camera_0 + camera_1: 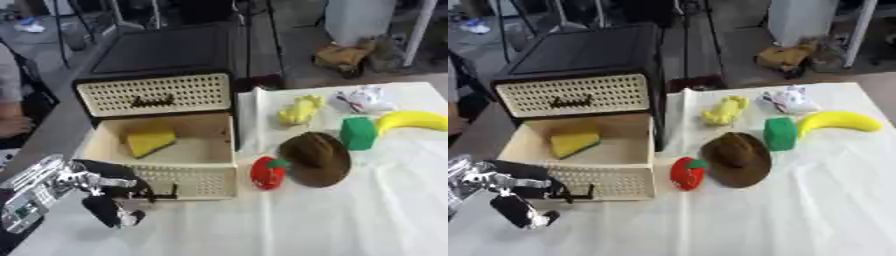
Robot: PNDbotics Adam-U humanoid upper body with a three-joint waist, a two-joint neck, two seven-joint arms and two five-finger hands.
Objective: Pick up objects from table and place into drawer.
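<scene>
Yellow and shaped like a wedge, the sponge [150,141] lay inside the open drawer [179,186]. Just right of the drawer stood a red tomato [268,173], touching a brown hat [317,158]. Farther right were a green block [358,133] and a banana [412,120]. The left hand [112,202] hung by the drawer's front, fingers curled, hooked on its handle.

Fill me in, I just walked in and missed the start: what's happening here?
The robot is putting things from the table into a drawer, which stands open with a yellow wedge inside. Its left hand hangs by the drawer front, hooked on the handle. A tomato, brown hat, green block and banana wait on the cloth.
</scene>
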